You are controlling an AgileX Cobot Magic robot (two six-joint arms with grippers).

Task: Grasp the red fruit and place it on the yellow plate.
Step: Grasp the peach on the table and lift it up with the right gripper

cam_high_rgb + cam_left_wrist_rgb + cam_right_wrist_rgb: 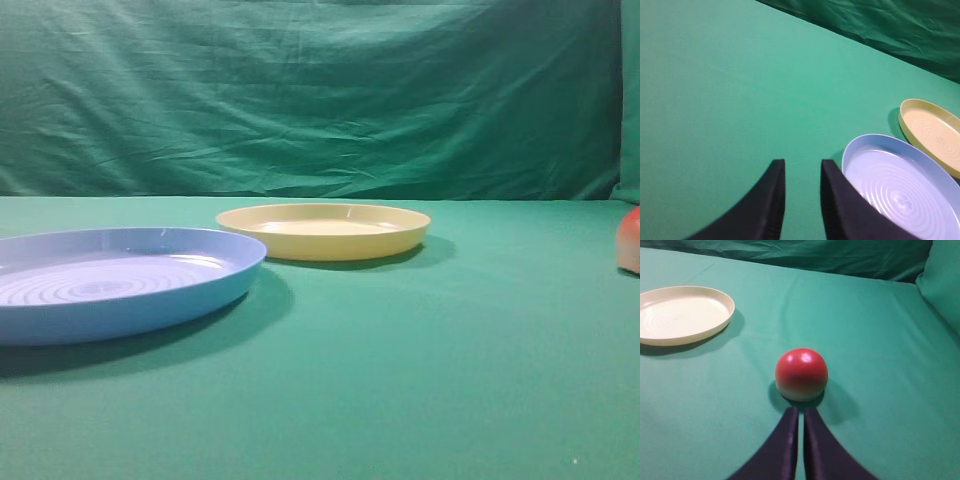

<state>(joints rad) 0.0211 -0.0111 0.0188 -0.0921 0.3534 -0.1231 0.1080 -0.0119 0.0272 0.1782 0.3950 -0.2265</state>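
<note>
Red fruit (630,240) cropped at right edge

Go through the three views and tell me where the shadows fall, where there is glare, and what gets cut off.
Exterior high: the blue plate and yellow plate cast dark shadows toward the camera and right; the red fruit is cropped by the right edge. Right wrist: a small highlight on the fruit's top, its shadow pooled below and right. Left wrist: the blue plate looks washed out.

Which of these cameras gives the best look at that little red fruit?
The right wrist view: the red fruit sits whole and centred on the cloth, just ahead of the right gripper. The exterior high view catches only a sliver at its right edge. The left wrist view misses it.
</note>
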